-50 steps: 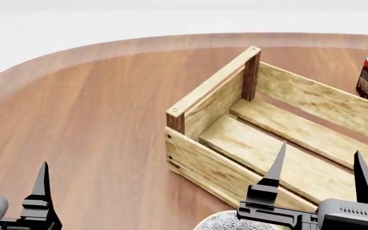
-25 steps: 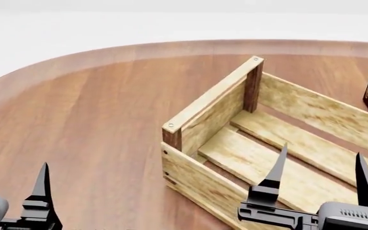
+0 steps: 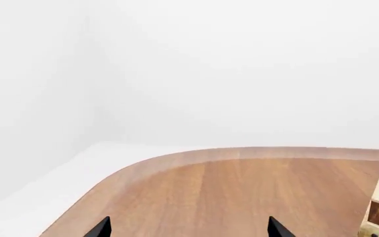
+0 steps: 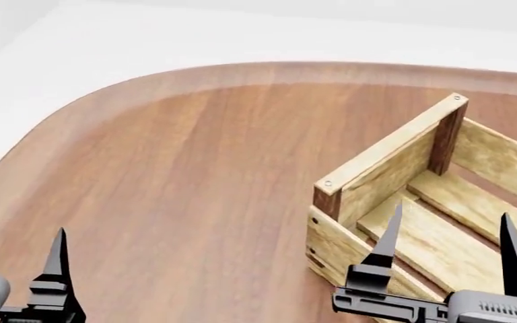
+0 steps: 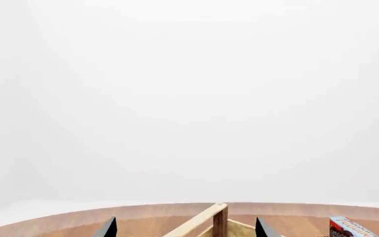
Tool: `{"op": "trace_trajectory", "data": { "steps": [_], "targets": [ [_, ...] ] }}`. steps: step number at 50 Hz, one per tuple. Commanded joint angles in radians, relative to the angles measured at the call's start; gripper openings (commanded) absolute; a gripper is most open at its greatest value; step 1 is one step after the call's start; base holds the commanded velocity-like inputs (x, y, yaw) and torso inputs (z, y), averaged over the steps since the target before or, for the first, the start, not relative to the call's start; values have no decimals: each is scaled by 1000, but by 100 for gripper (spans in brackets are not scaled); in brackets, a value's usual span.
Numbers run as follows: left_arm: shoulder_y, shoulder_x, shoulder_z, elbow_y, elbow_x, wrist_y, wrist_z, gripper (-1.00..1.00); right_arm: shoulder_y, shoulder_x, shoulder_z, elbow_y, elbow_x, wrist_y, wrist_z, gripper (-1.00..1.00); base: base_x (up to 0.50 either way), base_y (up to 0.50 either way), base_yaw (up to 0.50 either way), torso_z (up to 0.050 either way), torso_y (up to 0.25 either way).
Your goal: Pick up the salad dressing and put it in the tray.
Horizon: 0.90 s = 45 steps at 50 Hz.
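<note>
Hovering Over a Bare Table, With the Bottle Out of Sight

Hovering low at the near left, the left gripper (image 4: 25,282) shows only one dark pointed finger fully in the head view; in the left wrist view two fingertips (image 3: 100,228) stand wide apart with nothing between them, so it is released and empty. Under and beyond it spreads the wooden table (image 4: 178,175), its rounded far-left edge curving against a pale floor.

To the right stands the tray (image 4: 375,171), a light-wood slatted crate with dark-brown corner posts. Its near-left corner post and the rail across its short end face the camera, and its slatted floor runs off the right edge of the head view.

At the near right, the right gripper (image 4: 452,249) hangs above the tray's near part, its two dark fingers spread apart and gripping nothing. In the right wrist view a red and blue box (image 5: 351,228) sits on the table, beyond the tray's right side.

The salad dressing appears in none of the views, so its place cannot be told.
</note>
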Motion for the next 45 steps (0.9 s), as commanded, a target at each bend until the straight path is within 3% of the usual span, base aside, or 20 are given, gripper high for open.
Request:
{"op": "trace_trajectory", "data": {
  "steps": [1,31,37,45],
  "targets": [
    [0,-3,5,-5,-2,5,-4,100,-4,7,-7,-1,-3,-8,2,100,0,0,500,0,0],
    [-9,-15,8,-1,-21,-5,-16,100,14,22,-12,15,50,35,-11,100,0,0,467,0,0],
    [-7,-16,7,-6,-23,-1,-17,100,52,96,-52,-10,24,170,-25,100,0,0,0,0,0],
    [8,-17,6,-5,-42,-3,-11,100,59,233,2,-74,182,289,-178,100,0,0,0,0,0]
  ]
}}
